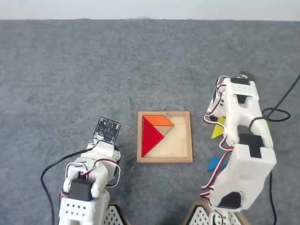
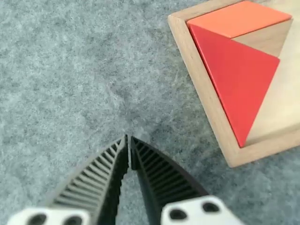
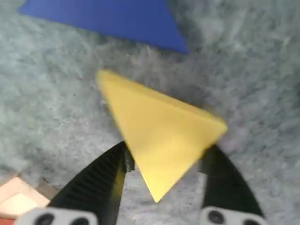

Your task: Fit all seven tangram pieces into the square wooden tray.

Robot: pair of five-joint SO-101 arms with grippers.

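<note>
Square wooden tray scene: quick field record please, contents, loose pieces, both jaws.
tray: square wooden tray, partly filled
in tray: large red wooden triangle, orange wooden piece touching it
left jaws: shut, empty, over grey carpet beside tray
right jaws: shut on yellow wooden triangle
loose: blue wooden piece on carpet by yellow triangle

There's the wooden tray [image 1: 181,141] on the grey carpet [image 1: 70,70], sitting between the two arms' jaws. The red triangle [image 1: 151,136] and orange piece [image 1: 159,121] are bedded in the half nearer the left arm [image 1: 91,176]. Over at the right arm [image 1: 243,136], a yellow piece [image 1: 217,129] pokes out by the jaws on the tray side. A blue piece [image 1: 215,163] lies further back towards that arm's base.
</note>
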